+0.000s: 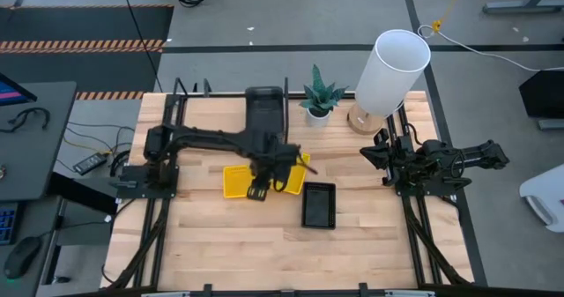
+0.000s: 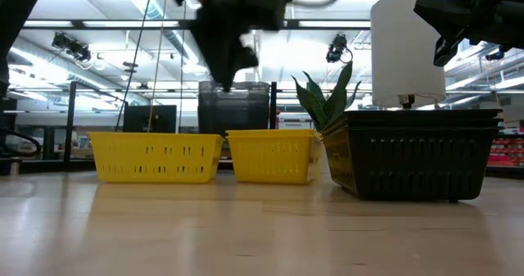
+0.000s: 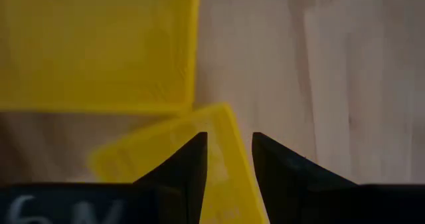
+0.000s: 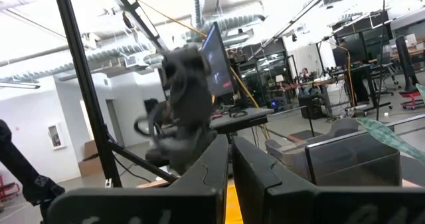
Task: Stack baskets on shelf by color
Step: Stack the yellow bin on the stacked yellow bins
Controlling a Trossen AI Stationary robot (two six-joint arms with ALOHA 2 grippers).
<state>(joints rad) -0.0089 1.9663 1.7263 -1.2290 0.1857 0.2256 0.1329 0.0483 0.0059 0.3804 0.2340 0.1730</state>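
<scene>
Two yellow baskets [image 1: 236, 181] [image 1: 296, 175] stand side by side on their bottoms at the table's middle, and a black slatted basket [image 1: 318, 205] sits nearer the front. A dark grey basket stands at the far edge between the shelf's thin black bars [image 1: 187, 92]. My left gripper [image 1: 259, 189] hovers open above the yellow baskets. In the left wrist view its fingers stand either side of one basket's rim [image 3: 230, 127], well above it. In the low view the left gripper [image 2: 226, 78] hangs clear over the baskets [image 2: 155, 156]. My right gripper [image 1: 374, 152] waits, shut, at the table's right.
A potted plant [image 1: 318, 99] and a large white cylinder lamp [image 1: 389, 71] stand at the far edge, right of the grey basket. Bare wood lies along the near side [image 1: 247, 244]. The right arm's base [image 1: 423, 169] takes up the right edge.
</scene>
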